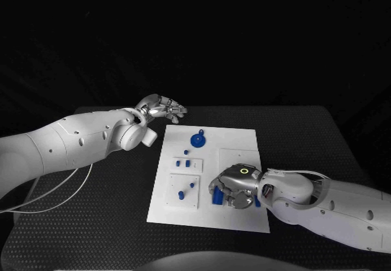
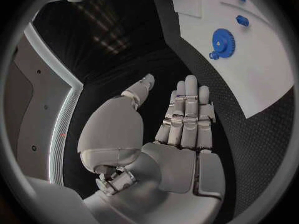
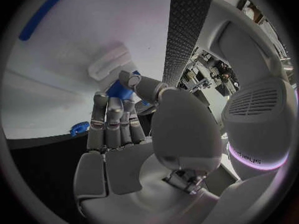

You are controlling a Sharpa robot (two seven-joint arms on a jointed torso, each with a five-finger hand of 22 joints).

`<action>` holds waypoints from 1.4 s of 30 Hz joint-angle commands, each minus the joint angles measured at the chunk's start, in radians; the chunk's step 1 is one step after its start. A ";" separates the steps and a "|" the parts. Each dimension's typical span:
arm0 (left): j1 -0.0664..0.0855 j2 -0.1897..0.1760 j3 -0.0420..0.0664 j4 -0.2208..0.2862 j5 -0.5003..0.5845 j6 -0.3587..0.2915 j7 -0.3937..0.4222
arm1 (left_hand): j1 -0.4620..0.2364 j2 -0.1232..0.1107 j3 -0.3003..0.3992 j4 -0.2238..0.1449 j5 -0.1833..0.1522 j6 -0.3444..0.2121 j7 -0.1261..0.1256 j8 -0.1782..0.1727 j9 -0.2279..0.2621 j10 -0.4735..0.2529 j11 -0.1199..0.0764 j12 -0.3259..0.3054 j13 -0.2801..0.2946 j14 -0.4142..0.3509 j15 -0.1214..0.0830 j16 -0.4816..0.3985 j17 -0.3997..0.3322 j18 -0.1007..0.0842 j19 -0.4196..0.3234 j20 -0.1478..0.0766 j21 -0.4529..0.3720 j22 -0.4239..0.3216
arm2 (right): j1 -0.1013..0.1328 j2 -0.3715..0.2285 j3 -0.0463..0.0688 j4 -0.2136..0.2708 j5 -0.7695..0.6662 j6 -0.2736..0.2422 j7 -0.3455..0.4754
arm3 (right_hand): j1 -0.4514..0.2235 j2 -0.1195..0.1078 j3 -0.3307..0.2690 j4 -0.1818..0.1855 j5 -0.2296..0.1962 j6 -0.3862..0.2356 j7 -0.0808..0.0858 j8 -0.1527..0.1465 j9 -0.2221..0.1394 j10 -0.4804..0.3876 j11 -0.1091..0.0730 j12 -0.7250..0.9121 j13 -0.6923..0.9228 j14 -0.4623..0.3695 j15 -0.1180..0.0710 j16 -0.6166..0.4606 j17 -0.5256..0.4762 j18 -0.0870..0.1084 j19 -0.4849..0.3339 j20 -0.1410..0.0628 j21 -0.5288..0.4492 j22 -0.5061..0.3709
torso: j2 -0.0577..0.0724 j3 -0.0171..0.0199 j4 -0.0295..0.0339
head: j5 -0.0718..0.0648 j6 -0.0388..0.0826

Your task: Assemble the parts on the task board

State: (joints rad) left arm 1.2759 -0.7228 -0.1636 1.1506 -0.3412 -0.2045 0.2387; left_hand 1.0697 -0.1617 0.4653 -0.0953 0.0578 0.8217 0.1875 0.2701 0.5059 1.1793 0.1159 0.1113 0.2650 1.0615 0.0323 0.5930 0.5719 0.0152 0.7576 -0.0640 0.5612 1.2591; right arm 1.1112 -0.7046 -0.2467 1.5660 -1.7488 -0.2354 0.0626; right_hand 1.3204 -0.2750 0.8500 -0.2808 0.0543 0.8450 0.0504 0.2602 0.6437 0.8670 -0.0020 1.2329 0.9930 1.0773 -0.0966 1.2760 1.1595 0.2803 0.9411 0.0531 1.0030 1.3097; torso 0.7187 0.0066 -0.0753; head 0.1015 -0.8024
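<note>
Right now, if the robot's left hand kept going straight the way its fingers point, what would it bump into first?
Probably nothing soon. The left hand points over bare black table, alongside the task board rather than at it. Depth is hard to judge.

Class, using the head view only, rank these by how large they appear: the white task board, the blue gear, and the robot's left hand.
1. Task board, clearly the largest.
2. Left hand.
3. Blue gear, the smallest.
The hand is raised nearer the camera, so its lead over the gear is less certain.
</note>
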 commanded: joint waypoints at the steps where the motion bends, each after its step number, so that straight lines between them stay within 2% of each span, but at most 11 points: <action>1: 0.001 -0.001 0.001 0.004 0.005 0.015 0.005 | 0.003 0.010 0.002 0.006 0.000 -0.003 -0.002 0.006 -0.001 -0.005 -0.003 0.004 -0.002 -0.002 0.005 -0.004 0.002 0.007 -0.005 0.003 -0.004 0.001 | -0.002 0.000 -0.001 -0.009 -0.047 -0.008 -0.009 | 0.006 0.002 0.012 0.002 -0.006 0.012 0.000 0.006 0.001 0.007 -0.008 0.009 -0.004 0.002 -0.008 0.007 -0.003 -0.019 0.007 -0.005 0.008 0.017 | 0.000 -0.0003 0.0000 | 0.001 -0.001; 5: 0.001 -0.001 0.001 0.004 0.005 0.015 0.005 | 0.002 0.010 0.002 0.006 0.000 -0.003 -0.002 0.006 -0.001 -0.006 -0.003 0.004 -0.002 -0.002 0.005 -0.005 0.002 0.007 -0.005 0.003 -0.004 0.001 | -0.002 0.002 -0.001 -0.016 -0.058 -0.013 -0.011 | 0.002 0.003 0.021 0.002 -0.006 0.022 0.004 0.010 0.002 0.011 -0.011 0.016 -0.009 0.005 -0.011 0.013 -0.007 -0.019 0.010 -0.008 0.014 0.016 | 0.000 -0.0012 -0.0007 | 0.002 -0.002; 10: 0.001 -0.002 0.001 0.006 0.005 0.019 0.002 | 0.002 0.011 0.001 0.007 0.000 -0.003 -0.002 0.006 -0.001 -0.006 -0.003 0.004 -0.002 -0.002 0.005 -0.005 0.002 0.007 -0.005 0.003 -0.004 0.001 | -0.002 0.007 0.000 -0.023 -0.063 -0.009 -0.010 | 0.002 0.006 0.030 0.001 -0.006 0.039 0.008 0.017 0.003 0.014 -0.014 0.023 -0.015 0.006 -0.014 0.019 -0.012 -0.019 0.012 -0.011 0.018 0.015 | 0.000 -0.0003 -0.0010 | 0.002 -0.002; 16: 0.001 -0.001 0.001 0.007 0.005 0.021 0.000 | 0.001 0.011 0.001 0.007 0.000 -0.003 -0.002 0.006 -0.002 -0.006 -0.003 0.004 -0.002 -0.003 0.005 -0.005 0.002 0.007 -0.005 0.003 -0.005 0.002 | -0.002 0.013 0.000 -0.029 -0.084 -0.033 -0.018 | -0.004 0.009 0.033 -0.002 -0.006 0.072 0.018 0.030 0.005 0.018 -0.018 0.034 -0.024 0.008 -0.017 0.027 -0.019 -0.019 0.015 -0.014 0.025 0.014 | 0.000 -0.0005 -0.0006 | 0.002 0.000; 22: 0.001 -0.001 0.001 0.007 0.005 0.022 -0.001 | 0.001 0.011 0.000 0.008 0.000 -0.003 -0.002 0.006 -0.002 -0.006 -0.003 0.004 -0.002 -0.003 0.005 -0.006 0.003 0.007 -0.005 0.003 -0.005 0.002 | -0.002 0.018 0.000 -0.038 -0.109 -0.036 -0.031 | 0.003 0.006 0.044 -0.003 -0.006 0.083 0.020 0.032 0.004 0.020 -0.019 0.039 -0.029 0.008 -0.018 0.030 -0.023 -0.019 0.015 -0.016 0.026 0.013 | -0.001 -0.0002 -0.0012 | 0.003 0.000; 34: 0.001 0.000 0.000 0.007 0.005 0.021 -0.001 | 0.000 0.011 -0.001 0.009 -0.001 -0.004 -0.002 0.006 -0.002 -0.006 -0.003 0.004 -0.002 -0.003 0.006 -0.006 0.003 0.007 -0.006 0.003 -0.006 0.003 | -0.002 0.021 0.000 -0.033 -0.114 -0.041 -0.026 | 0.003 0.000 0.057 0.000 -0.006 0.093 0.019 0.033 0.002 0.023 -0.020 0.047 -0.035 0.008 -0.018 0.034 -0.029 -0.019 0.016 -0.016 0.028 0.011 | -0.001 -0.0007 -0.0005 | 0.003 0.001; 42: 0.001 -0.001 0.000 0.007 0.005 0.021 -0.001 | 0.000 0.011 -0.001 0.009 -0.001 -0.003 -0.002 0.006 -0.002 -0.006 -0.003 0.004 -0.002 -0.003 0.006 -0.007 0.004 0.007 -0.006 0.003 -0.006 0.003 | -0.002 0.016 0.000 -0.018 -0.086 -0.054 -0.002 | -0.009 0.003 0.057 0.001 -0.006 0.125 0.029 0.043 0.003 0.025 -0.018 0.055 -0.043 0.010 -0.019 0.040 -0.037 -0.019 0.019 -0.018 0.032 0.010 | -0.001 -0.0005 -0.0007 | 0.005 0.001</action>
State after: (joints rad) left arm 1.2760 -0.7248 -0.1637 1.1547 -0.3412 -0.1960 0.2322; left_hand 1.0698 -0.1618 0.4627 -0.0926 0.0578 0.8218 0.1874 0.2701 0.5052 1.1793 0.1159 0.1113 0.2644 1.0614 0.0323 0.5930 0.5744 0.0152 0.7576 -0.0639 0.5612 1.2607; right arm 1.1116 -0.6877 -0.2456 1.5439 -1.8390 -0.2917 0.0570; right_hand 1.3204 -0.2751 0.9054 -0.2802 0.0543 0.9531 0.0714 0.2991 0.6448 0.8866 -0.0179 1.2847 0.9510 1.0875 -0.1067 1.3109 1.1237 0.2795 0.9555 0.0387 1.0299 1.3094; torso 0.7176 0.0060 -0.0758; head 0.1055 -0.8012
